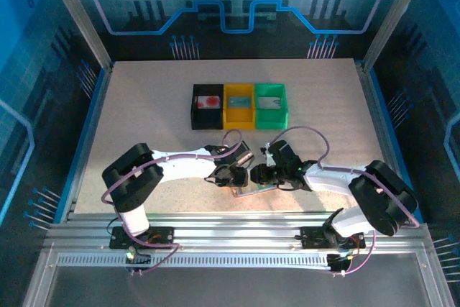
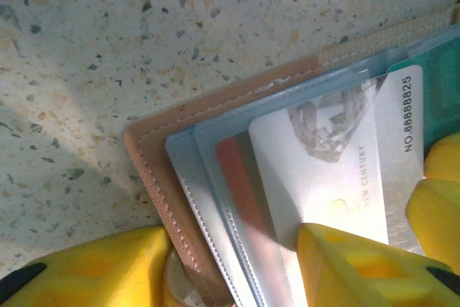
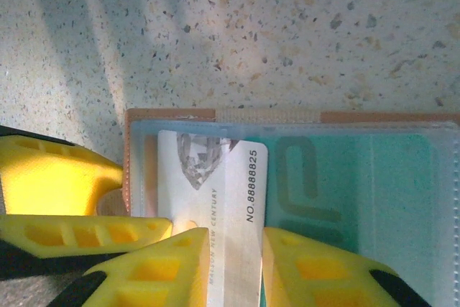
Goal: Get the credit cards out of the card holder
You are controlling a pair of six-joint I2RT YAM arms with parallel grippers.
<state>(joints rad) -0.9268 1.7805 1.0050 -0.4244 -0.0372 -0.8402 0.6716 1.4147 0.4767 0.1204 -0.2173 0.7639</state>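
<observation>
The right gripper (image 3: pixel 235 246) poised over a white card (image 3: pixel 215 177)

Its fingers are set narrowly astride the card; whether it is gripped cannot be told. The card holder (image 2: pixel 154 156), at the middle of the table's (image 1: pixel 144 91) near edge, is straddled at one edge by the left gripper (image 2: pixel 231 239). The card is best drawn straight along its sleeve (image 3: pixel 402 199), the holder pinned flat.

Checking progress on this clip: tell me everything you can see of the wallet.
The wallet is a tan-pink, leather-looking bifold with a stitched border. It lies open and flat on the speckled table near the arms. Clear plastic sleeves fill its inside. A teal card and a red card sit in sleeves, and a white card numbered 88888825 shows among them. The left gripper straddles its end edge, grip unclear. The right gripper is open over the white card.
</observation>
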